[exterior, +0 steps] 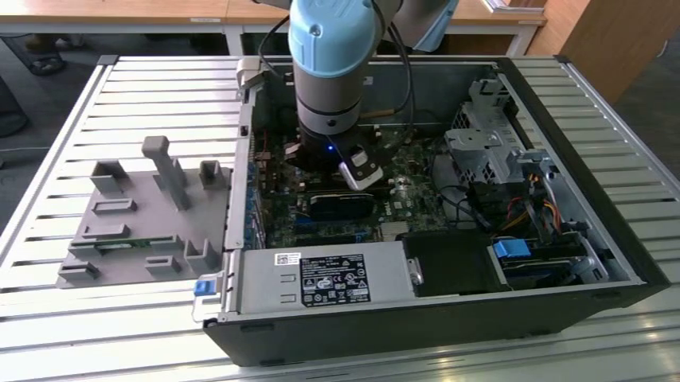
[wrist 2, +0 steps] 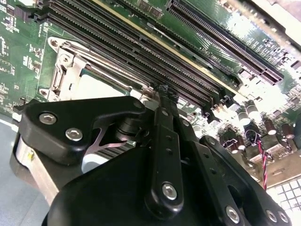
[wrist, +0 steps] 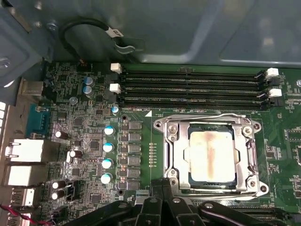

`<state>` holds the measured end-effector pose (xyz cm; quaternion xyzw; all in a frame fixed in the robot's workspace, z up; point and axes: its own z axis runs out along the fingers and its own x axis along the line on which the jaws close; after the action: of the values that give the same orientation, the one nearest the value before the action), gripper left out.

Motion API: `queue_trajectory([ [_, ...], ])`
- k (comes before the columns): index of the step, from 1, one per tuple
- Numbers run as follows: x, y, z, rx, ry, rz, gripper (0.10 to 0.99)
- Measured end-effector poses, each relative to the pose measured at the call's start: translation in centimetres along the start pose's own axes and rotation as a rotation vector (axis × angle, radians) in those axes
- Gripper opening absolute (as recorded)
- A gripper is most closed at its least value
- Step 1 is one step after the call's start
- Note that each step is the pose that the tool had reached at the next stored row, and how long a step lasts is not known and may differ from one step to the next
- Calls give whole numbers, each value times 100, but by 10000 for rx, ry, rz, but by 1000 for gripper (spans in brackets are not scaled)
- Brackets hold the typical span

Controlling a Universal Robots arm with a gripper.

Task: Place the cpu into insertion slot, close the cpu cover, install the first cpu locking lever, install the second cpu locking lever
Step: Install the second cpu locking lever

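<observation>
Much of the fingers' working end is lying behind black linkage in both wrist views, but the gripper [wrist: 162,188] is shut and holding nothing. In the exterior view the arm [exterior: 334,72] is blocking the part of the board where it is reaching down, and the gripper's lower end is lost among dark parts there.

In the first wrist view the cpu [wrist: 210,156] is sitting flat in the insertion slot [wrist: 181,155], its dull metal top showing a brownish smear down the middle. The cpu cover [wrist: 244,151] is lying down around it as a silver frame, with the chip showing through its window. Whether the locking levers are latched is hard to make out. The gripper is hovering just beside the socket's near edge.

Four long memory slots [wrist: 193,87] are running along just beyond the socket, with a row of capacitors [wrist: 108,147] to one side. A looped black cable [wrist: 82,26] is hanging against the case wall.

In the exterior view the open computer case [exterior: 552,95] is lying on a slatted metal counter [exterior: 64,119], with a grey plastic fixture [exterior: 149,215] to the exterior view's left. Wooden desks [exterior: 117,12] are standing behind.
</observation>
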<state>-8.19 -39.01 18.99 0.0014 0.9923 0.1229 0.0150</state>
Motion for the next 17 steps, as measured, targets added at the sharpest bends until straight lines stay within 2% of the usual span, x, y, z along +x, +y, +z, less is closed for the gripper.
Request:
queue_trajectory([
  [8, 20, 9, -31, -10, -3, -6, 106],
  [17, 19, 36, -111, -57, -1, -4, 106],
])
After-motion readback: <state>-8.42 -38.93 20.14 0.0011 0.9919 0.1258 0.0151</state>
